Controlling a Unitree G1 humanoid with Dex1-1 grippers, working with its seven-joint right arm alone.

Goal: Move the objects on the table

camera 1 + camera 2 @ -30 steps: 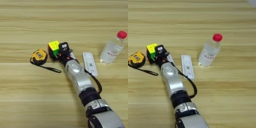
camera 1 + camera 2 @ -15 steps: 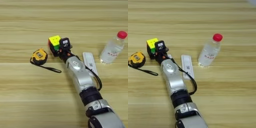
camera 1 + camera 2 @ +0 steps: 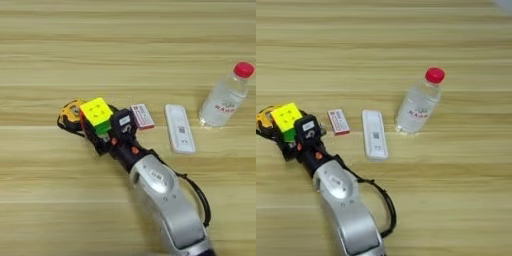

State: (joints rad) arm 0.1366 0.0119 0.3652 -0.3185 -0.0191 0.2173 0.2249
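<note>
Fingers pinching puzzle cube; cube above tape measure; packet just right

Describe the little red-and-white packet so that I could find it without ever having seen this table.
Start at the clear water bottle with the red cap, on the right of the wooden table. Moving left you pass a long white bar, then reach the packet, lying flat just right of the robot's black end effector. It is the only small red-and-white rectangle, shorter than the white bar.
</note>
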